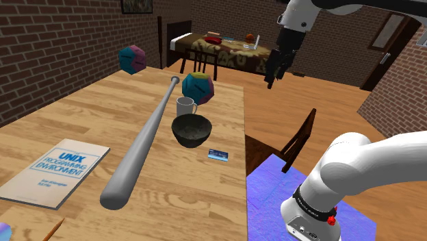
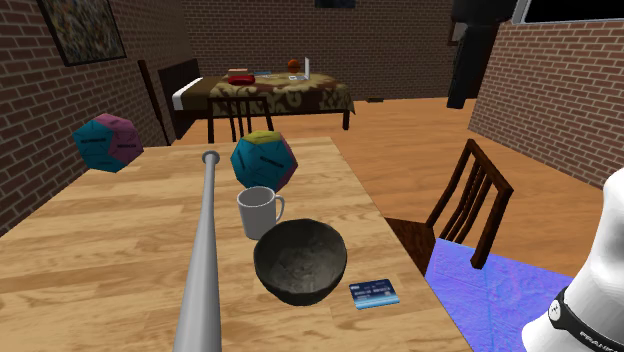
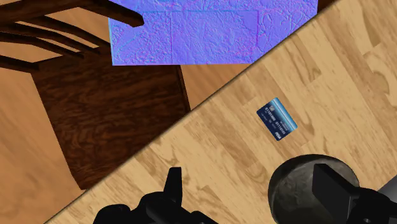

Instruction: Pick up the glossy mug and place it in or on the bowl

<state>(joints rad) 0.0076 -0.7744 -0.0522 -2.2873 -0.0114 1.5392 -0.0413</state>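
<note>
A pale glossy mug [image 1: 185, 106] [image 2: 259, 212] stands upright on the wooden table, handle toward the shoulder view's right. Just in front of it sits a dark round bowl [image 1: 191, 130] [image 2: 299, 262], with nothing in it. My black gripper [image 1: 274, 72] hangs high in the air, beyond the table's edge toward the shoulder view's right, well apart from both. In the wrist view the gripper [image 3: 252, 191] is open, its fingers [image 3: 173, 184] wide apart with nothing between them. The bowl [image 3: 299, 184] lies far below, by one fingertip.
A long grey bat [image 1: 140, 147] lies along the table beside mug and bowl. Two coloured polyhedra [image 1: 197, 87] [image 1: 132, 59] rest behind the mug. A blue card [image 1: 218, 153] lies by the bowl, a book [image 1: 55, 171] nearer. A wooden chair [image 1: 298, 140] stands between table and stand [image 1: 274, 198].
</note>
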